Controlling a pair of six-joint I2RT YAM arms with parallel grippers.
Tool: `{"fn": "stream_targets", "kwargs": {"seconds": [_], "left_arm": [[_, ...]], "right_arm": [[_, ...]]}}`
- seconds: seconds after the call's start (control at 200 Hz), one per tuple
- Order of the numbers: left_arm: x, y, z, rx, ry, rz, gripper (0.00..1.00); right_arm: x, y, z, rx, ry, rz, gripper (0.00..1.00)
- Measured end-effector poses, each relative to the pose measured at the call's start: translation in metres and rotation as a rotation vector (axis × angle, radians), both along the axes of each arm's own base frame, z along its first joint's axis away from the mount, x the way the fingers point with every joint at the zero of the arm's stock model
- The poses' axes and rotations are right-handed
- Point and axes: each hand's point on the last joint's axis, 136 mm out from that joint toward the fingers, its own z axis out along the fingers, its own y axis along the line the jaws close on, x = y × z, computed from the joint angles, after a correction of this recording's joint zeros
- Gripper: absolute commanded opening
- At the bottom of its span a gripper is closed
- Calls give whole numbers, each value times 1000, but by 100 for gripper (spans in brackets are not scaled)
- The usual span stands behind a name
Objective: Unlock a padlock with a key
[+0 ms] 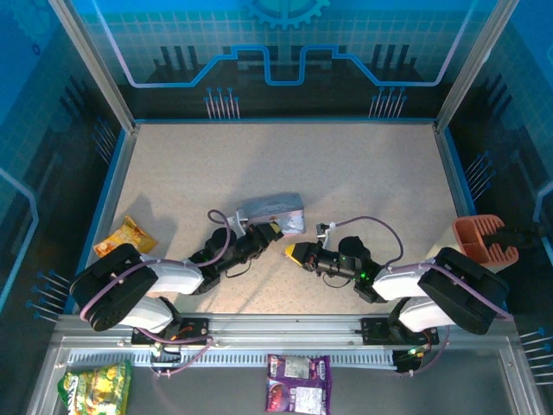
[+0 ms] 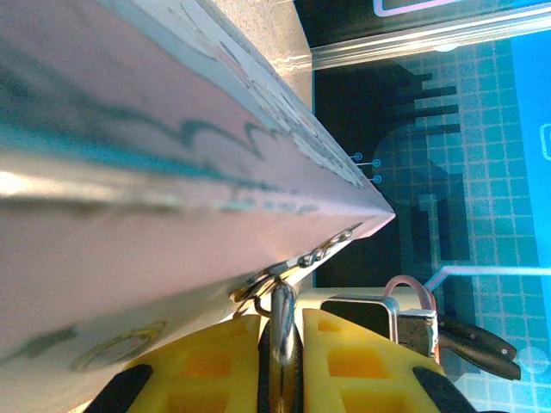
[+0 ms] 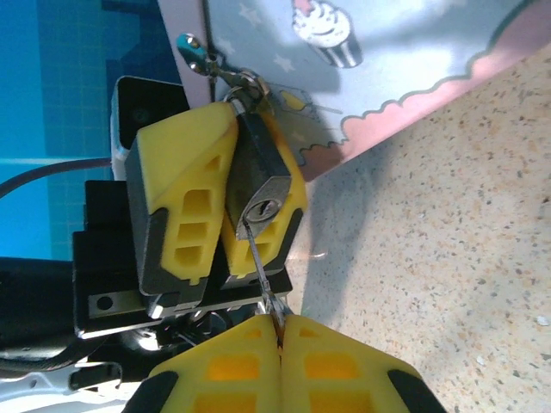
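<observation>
Yellow-padded left gripper clamped the padlock; right gripper pinched the key, its thin blade tip at the keyhole.

Bright, even light from above falls on the speckled table, leaving soft dark shadows on it, while the left wrist view is blurred across the close tin, with glare at its left edge, and the right wrist view shows the padlock sharply.
</observation>
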Motion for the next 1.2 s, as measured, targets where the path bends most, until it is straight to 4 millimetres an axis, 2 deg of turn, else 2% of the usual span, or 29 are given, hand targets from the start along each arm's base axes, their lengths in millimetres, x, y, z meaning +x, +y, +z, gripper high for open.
{"fn": "stream_targets", "kwargs": {"seconds": [0.49, 0.961, 1.201], "left_arm": [[-3, -5, 1, -19, 17, -4, 1], [-2, -8, 5, -37, 25, -2, 1], [-1, -8, 6, -39, 23, -2, 1]], "right_arm": [[0, -6, -9, -23, 11, -24, 0], [-1, -14, 9, -12, -39, -48, 0], [-2, -16, 3, -50, -39, -44, 0]]}}
